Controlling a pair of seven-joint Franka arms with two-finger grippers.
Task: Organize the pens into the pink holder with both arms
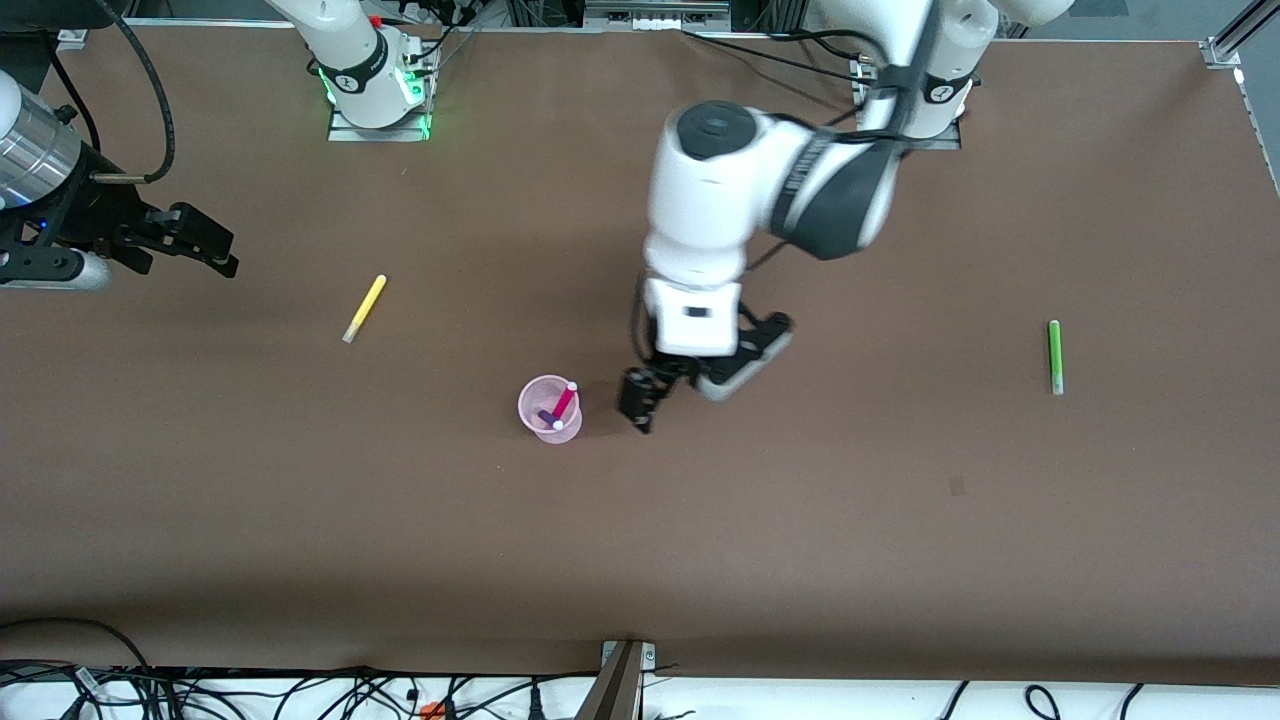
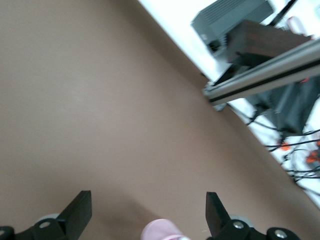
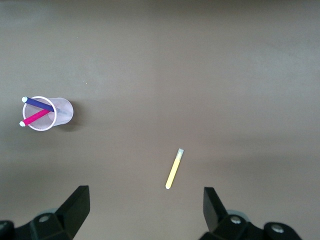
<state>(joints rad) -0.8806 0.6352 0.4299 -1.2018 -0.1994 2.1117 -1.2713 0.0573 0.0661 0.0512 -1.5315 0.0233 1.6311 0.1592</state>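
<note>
The right gripper (image 1: 205, 245) is seen over the table (image 1: 300, 520) at the right arm's end, its fingers (image 3: 75, 205) spread wide with nothing held. The yellow pen (image 1: 364, 308) lies flat on the table, nearer the right arm's end than the pink holder (image 1: 550, 409). The holder stands upright near the table's middle, with the magenta pen (image 1: 565, 400) and the purple pen (image 1: 548, 417) leaning crossed inside it. Just beside the holder, toward the left arm's end, the left gripper (image 1: 645, 395) is held high over the table, its fingers (image 2: 77, 210) parted and empty. The green pen (image 1: 1054, 356) lies well apart toward the left arm's end.
</note>
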